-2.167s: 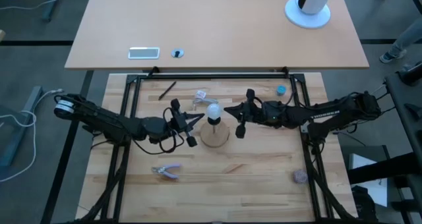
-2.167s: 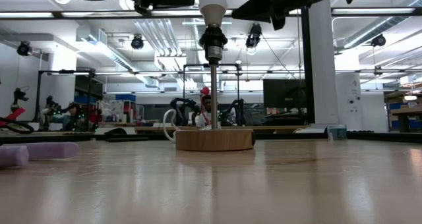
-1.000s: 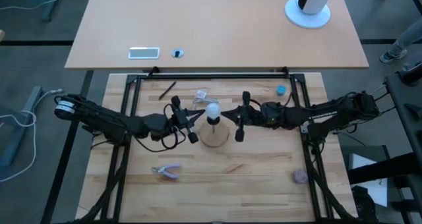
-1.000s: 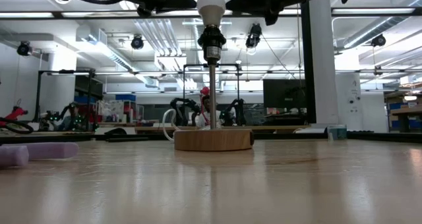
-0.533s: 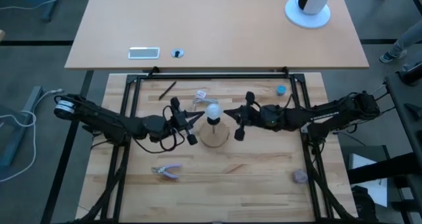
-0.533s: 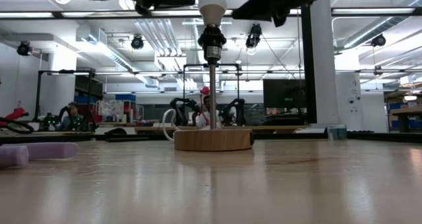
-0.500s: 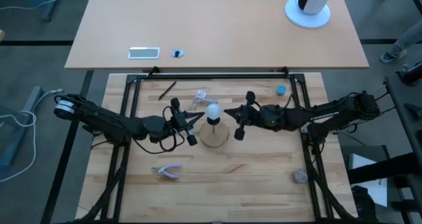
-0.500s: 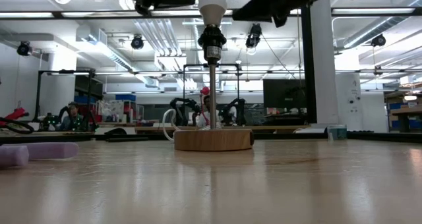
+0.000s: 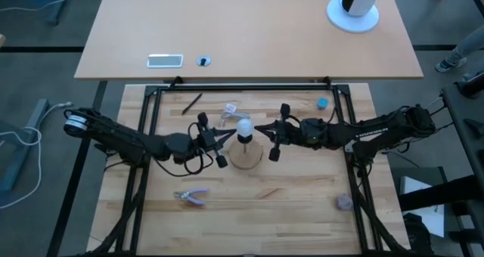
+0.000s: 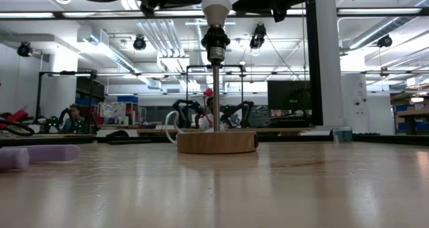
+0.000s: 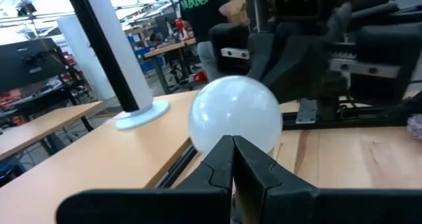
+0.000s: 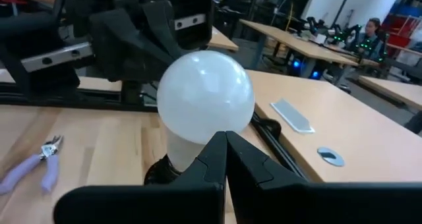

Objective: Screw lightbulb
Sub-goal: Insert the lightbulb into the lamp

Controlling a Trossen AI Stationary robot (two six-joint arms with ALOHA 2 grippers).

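Little has shifted since half a second back: only the right gripper has crept slightly nearer the bulb.

Left gripper (image 9: 220,138): fingers pressed together, tips just beside the lightbulb, holding nothing.

Lightbulb (image 9: 243,128): seated upright in the socket atop the lamp stand's wooden base (image 10: 217,142) (thread depth cannot be told).

Right gripper (image 9: 265,131): fingers together, empty, pointing at the globe from the other side.

Handling note: turning probably needs opened fingers around the globe, light squeeze, and rotation about the stem's axis.
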